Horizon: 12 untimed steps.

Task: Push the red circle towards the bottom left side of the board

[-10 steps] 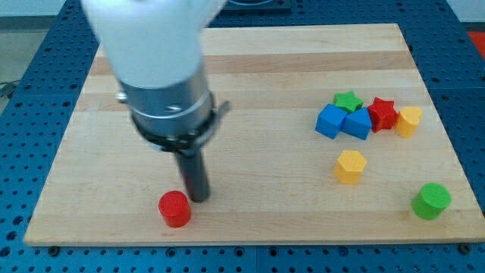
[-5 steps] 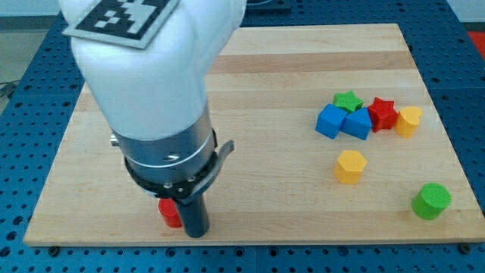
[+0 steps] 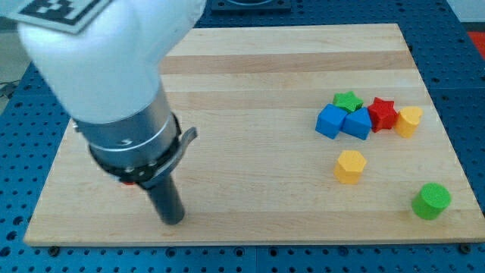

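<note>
The red circle (image 3: 132,180) is almost wholly hidden behind my arm's dark collar; only a thin red sliver shows under it, near the board's bottom left. My tip (image 3: 173,219) rests on the wooden board (image 3: 288,61) near its bottom edge, just to the right of and below that sliver. I cannot tell whether the tip touches the circle. The arm's white body covers the board's upper left.
On the view's right a cluster holds a green star (image 3: 348,99), a blue cube (image 3: 330,120), a second blue block (image 3: 358,123), a red star (image 3: 383,113) and a yellow block (image 3: 409,120). Below it lie a yellow hexagon (image 3: 350,166) and a green circle (image 3: 431,201).
My arm and tip have swept down and then to the view's left. The red circle has shifted left with them and is now nearly covered by the arm. The other blocks have not moved.
</note>
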### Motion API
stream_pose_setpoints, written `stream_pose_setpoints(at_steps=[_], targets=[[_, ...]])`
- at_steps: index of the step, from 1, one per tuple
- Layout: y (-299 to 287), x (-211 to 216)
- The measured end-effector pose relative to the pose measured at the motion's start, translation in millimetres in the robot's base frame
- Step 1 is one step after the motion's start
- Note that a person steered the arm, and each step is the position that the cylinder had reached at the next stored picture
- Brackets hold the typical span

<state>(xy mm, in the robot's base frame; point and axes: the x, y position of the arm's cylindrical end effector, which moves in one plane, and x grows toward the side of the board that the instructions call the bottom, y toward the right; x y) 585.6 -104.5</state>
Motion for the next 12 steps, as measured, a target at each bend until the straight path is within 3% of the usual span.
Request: stream_pose_setpoints(at_steps=[1,3,5,6,8,9,12], targets=[[-1,-84],[-39,-140],[-83,-112],[-83,-112],[-27,-117],[-31,-83],[-67,-69]])
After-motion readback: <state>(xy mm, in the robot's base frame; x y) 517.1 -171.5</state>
